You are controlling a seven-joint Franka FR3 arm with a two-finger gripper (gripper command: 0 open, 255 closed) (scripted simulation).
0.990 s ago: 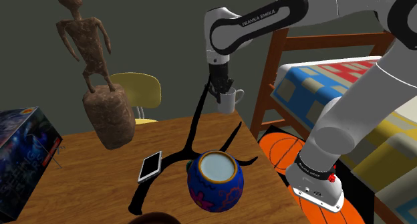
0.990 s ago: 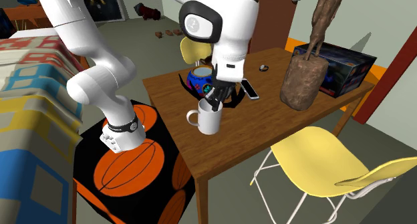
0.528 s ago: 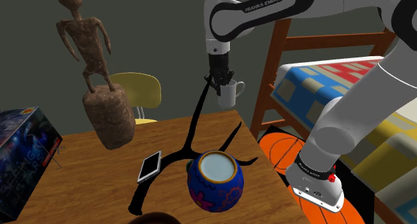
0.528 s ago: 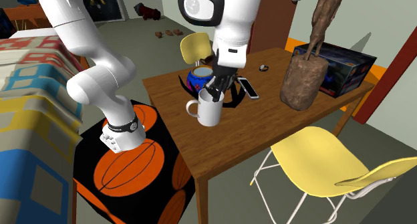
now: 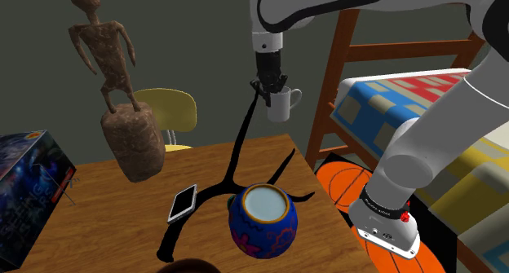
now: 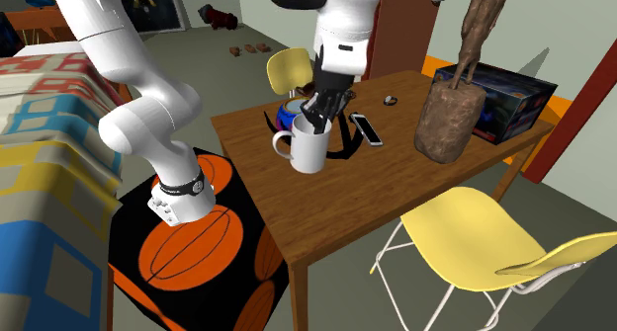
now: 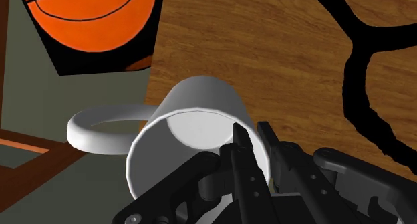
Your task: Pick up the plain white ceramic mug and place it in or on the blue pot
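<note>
A plain white mug (image 5: pixel 281 105) hangs in the air above the table's far corner, its handle pointing to the shoulder view's right. My black gripper (image 5: pixel 270 85) is shut on its rim, one finger inside and one outside. In the second exterior view the mug (image 6: pixel 306 148) is lifted above the wooden table (image 6: pixel 415 181), held by the gripper (image 6: pixel 317 121). The wrist view shows the mug (image 7: pixel 194 132) clasped at its rim by the gripper (image 7: pixel 252 146). The blue pot (image 5: pixel 263 220) with patterned sides stands near the table's front edge; in the second exterior view the pot (image 6: pixel 290 111) sits behind the mug.
A black antler-like stand (image 5: pixel 236 161) sprawls across the table beside a white phone (image 5: pixel 183 202). A brown figure on a rough base (image 5: pixel 130 137) and a dark box (image 5: pixel 28 178) stand at the shoulder view's left. A yellow chair (image 6: pixel 484 250) and a bed (image 5: pixel 424 108) flank the table.
The gripper has risen with the mug in it, carrying it higher above the table. The pot, phone and figure have stayed put.
</note>
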